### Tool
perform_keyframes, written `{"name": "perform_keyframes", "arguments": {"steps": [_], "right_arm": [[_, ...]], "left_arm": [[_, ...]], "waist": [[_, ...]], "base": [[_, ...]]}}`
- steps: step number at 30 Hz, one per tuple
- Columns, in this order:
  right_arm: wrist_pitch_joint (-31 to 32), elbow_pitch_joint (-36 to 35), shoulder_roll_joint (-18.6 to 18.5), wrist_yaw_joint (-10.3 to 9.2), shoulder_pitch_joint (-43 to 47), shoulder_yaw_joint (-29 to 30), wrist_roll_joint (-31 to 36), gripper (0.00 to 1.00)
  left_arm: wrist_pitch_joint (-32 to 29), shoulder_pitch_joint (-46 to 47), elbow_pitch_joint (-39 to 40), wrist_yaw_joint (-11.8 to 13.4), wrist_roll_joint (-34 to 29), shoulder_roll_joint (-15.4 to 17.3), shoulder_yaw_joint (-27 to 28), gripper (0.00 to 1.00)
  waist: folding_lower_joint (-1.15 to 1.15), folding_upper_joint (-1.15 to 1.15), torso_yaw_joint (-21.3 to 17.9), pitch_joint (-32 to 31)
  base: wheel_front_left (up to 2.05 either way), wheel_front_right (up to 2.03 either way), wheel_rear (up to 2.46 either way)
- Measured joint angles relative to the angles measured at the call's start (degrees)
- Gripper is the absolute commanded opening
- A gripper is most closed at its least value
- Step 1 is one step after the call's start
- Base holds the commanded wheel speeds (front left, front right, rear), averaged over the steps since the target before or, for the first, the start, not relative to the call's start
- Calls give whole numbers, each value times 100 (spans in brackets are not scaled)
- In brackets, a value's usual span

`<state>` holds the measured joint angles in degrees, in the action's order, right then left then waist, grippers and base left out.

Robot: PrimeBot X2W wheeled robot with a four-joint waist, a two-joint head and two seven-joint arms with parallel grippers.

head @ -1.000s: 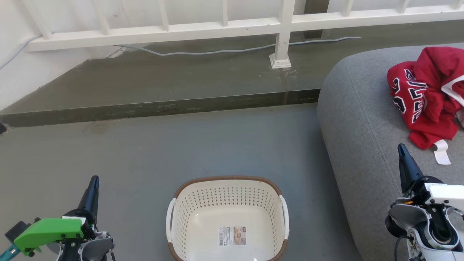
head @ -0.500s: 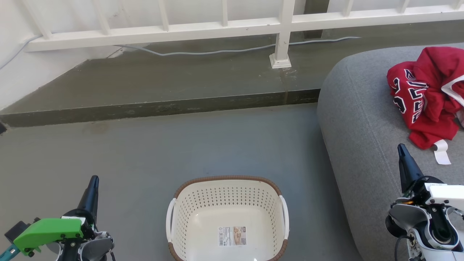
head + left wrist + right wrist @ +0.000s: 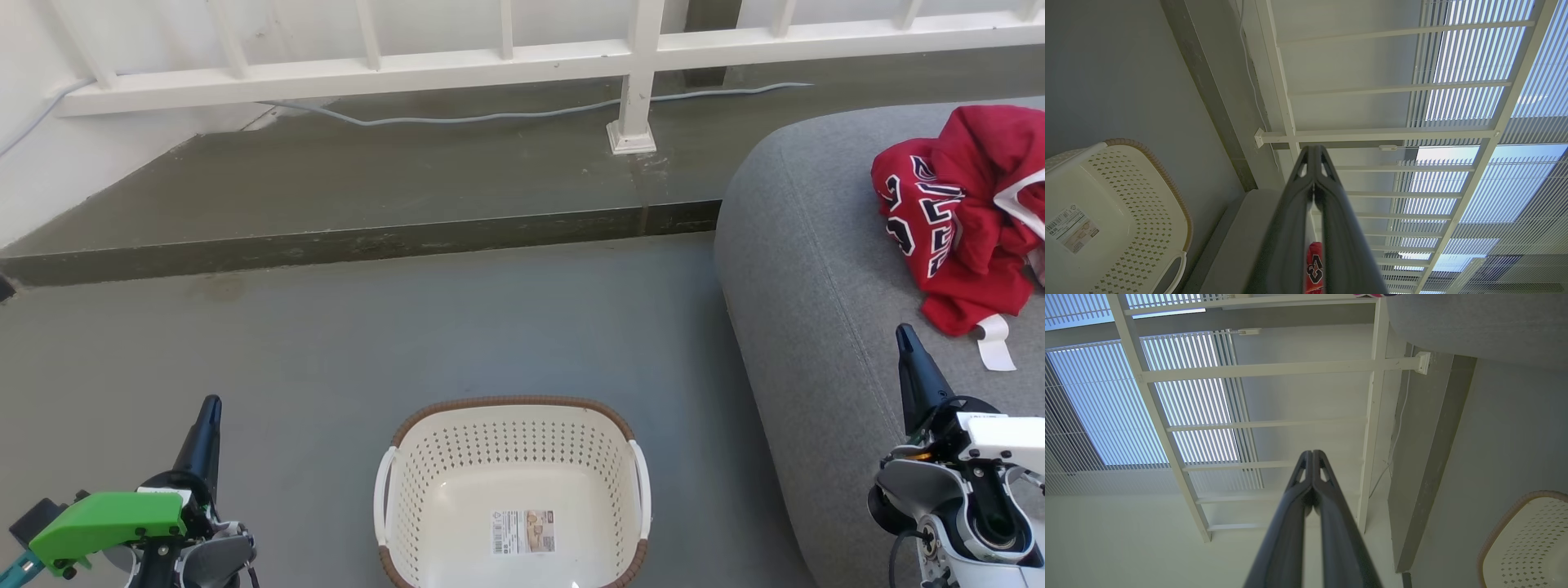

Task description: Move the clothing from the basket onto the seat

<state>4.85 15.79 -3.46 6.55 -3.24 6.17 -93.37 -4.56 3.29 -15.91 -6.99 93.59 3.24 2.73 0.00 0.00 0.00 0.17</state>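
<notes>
**Head view: the job looks unfinished**

The clothing (image 3: 963,220) lies crumpled on the seat (image 3: 816,286), toward its right side. The basket (image 3: 510,402) on the floor holds no garment, just a label sticker (image 3: 522,532). I judge that the clothing is still left to move. The left gripper (image 3: 212,404) and right gripper (image 3: 903,333) hang low, each with its fingers pressed together on nothing. A white railing (image 3: 637,49) and a cable (image 3: 490,117) stand behind, well apart, and are no obstacle.

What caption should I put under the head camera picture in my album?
Red clothing piled on the grey sofa cushion, laundry basket empty on the floor.
</notes>
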Motion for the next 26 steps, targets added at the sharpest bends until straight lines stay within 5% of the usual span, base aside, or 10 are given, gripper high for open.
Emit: {"name": "perform_keyframes", "arguments": {"steps": [26], "right_arm": [[0, 0, 2, 0, 0, 9, 1, 0]], "left_arm": [[-2, 0, 3, -1, 0, -8, 13, 0]], "waist": [[0, 0, 0, 0]], "base": [[0, 0, 0]]}}
